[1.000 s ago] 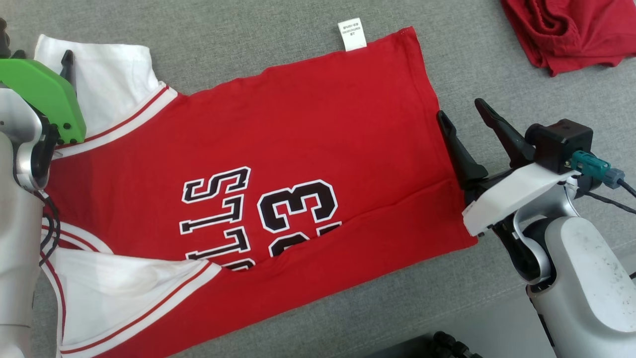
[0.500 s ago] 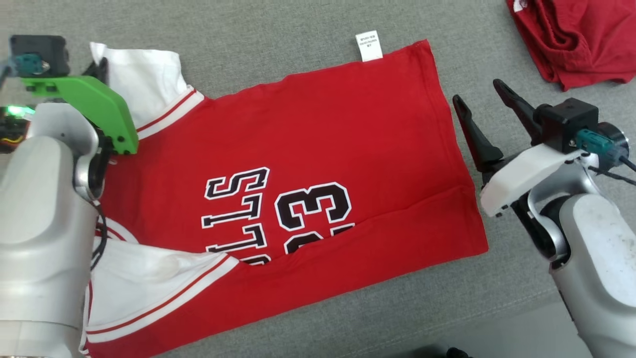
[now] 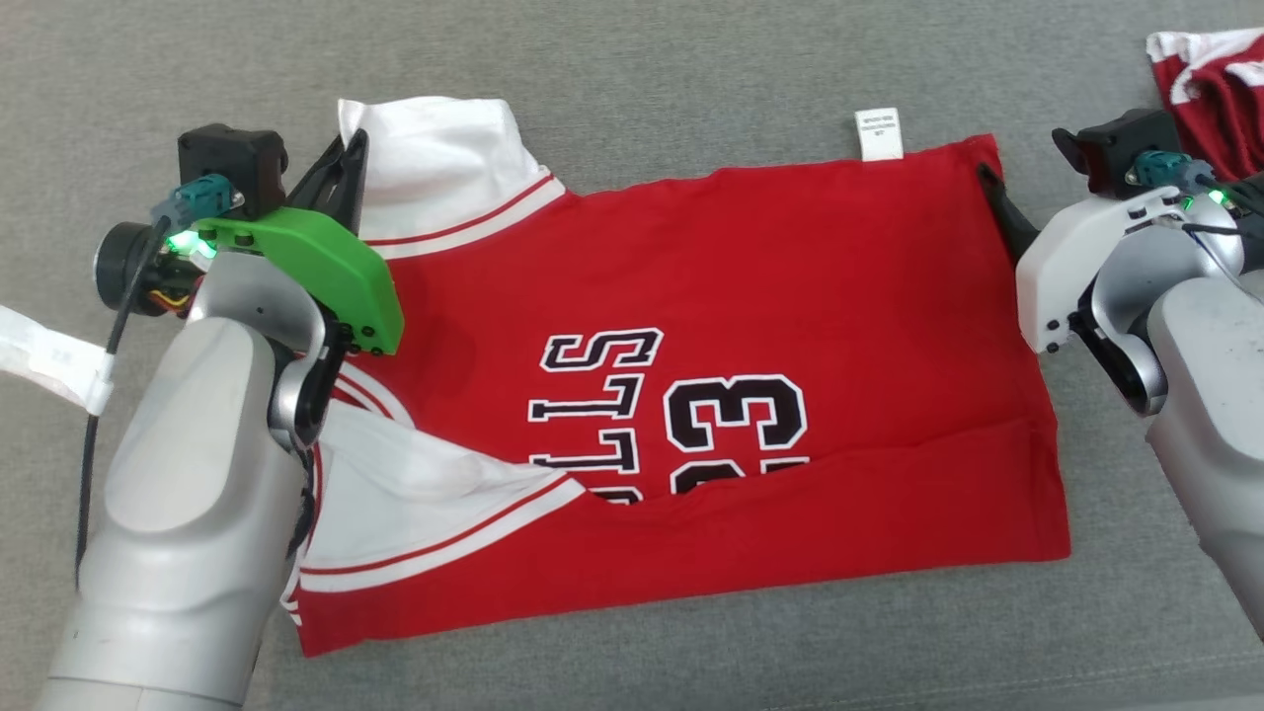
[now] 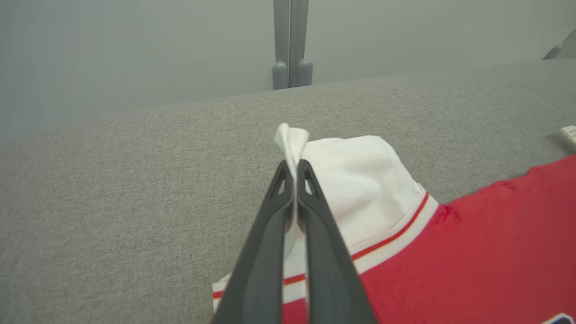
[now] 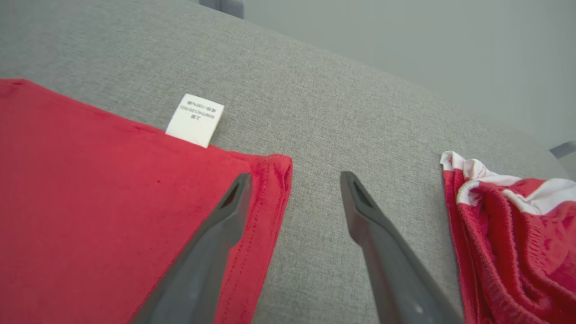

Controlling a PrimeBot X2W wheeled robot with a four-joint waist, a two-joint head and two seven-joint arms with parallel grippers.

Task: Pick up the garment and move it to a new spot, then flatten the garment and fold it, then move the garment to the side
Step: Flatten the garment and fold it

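Red jersey (image 3: 750, 296) is mostly flat, left gripper (image 4: 294, 168) pinching its far-left white sleeve (image 4: 360, 180), right gripper (image 5: 295, 177) spread astride the far-right corner (image 5: 274, 164), fold and side-move not done yet.

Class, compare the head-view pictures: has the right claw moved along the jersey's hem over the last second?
Yes. The right claw has gone from mid-hem of the jersey up to its far corner, beside the white label, and is still open.

The garment (image 3: 790, 257) is matt red cloth on a rough grey woven fabric surface (image 3: 632, 59).
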